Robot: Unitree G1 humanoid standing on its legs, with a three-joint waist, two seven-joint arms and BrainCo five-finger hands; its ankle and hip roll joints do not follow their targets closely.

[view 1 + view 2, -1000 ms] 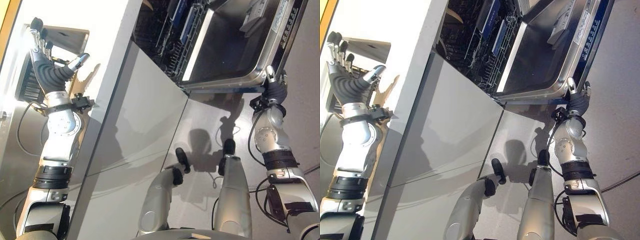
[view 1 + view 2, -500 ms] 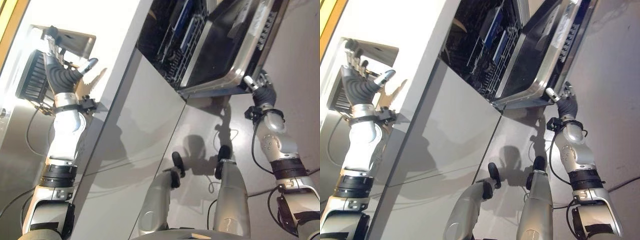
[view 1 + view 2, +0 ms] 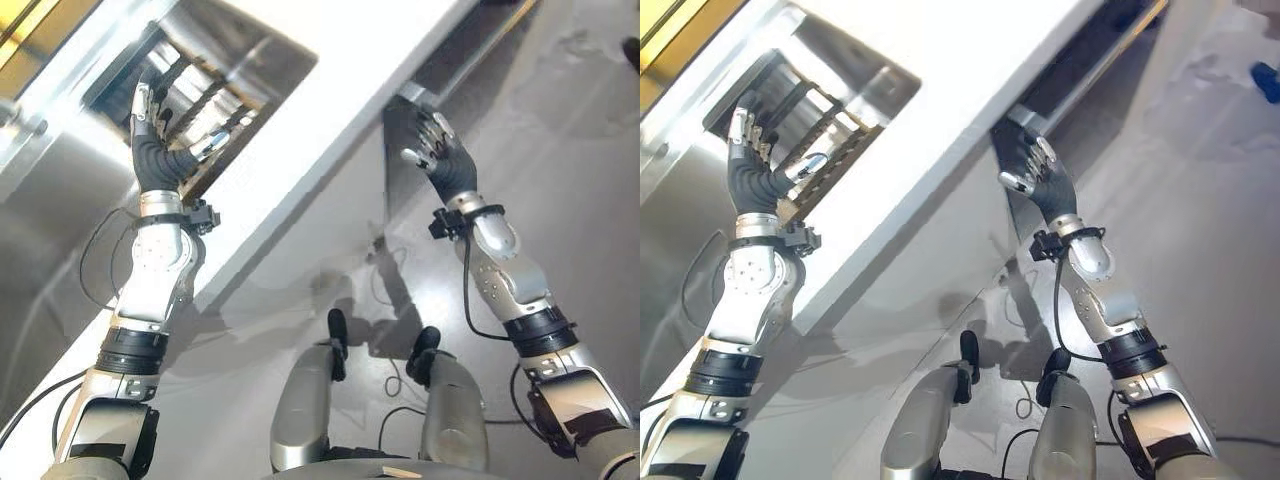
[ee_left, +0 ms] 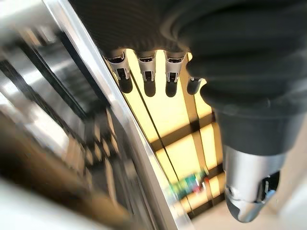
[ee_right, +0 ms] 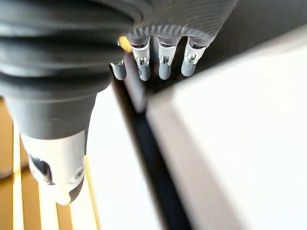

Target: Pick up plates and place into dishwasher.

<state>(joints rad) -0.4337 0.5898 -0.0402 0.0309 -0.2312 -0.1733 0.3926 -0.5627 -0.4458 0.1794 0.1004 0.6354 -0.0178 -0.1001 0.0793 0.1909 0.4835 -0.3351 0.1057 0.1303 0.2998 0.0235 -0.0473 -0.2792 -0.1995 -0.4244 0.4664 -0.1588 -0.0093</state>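
Note:
My left hand (image 3: 152, 160) is raised with straight fingers (image 4: 146, 72), open and holding nothing, in front of the steel sink (image 3: 262, 42). A dark-barred dish rack (image 3: 196, 92) sits in that sink; I cannot make out plates in it. My right hand (image 3: 450, 170) is also raised, open and holding nothing, fingers (image 5: 163, 62) spread, just below the white counter's edge. Beside it the dishwasher (image 3: 466, 50) shows as a narrow dark gap under the counter.
A broad white counter (image 3: 340, 100) runs diagonally between the sink and the grey cabinet fronts (image 3: 300, 270). Grey floor lies to the right, with a small blue object (image 3: 1265, 78) at its far edge.
The whole view has swung. The dishwasher door, lifted by my right hand earlier, now shows as a thin gap. My right hand is still at the door's edge, pushing it up with open fingers.

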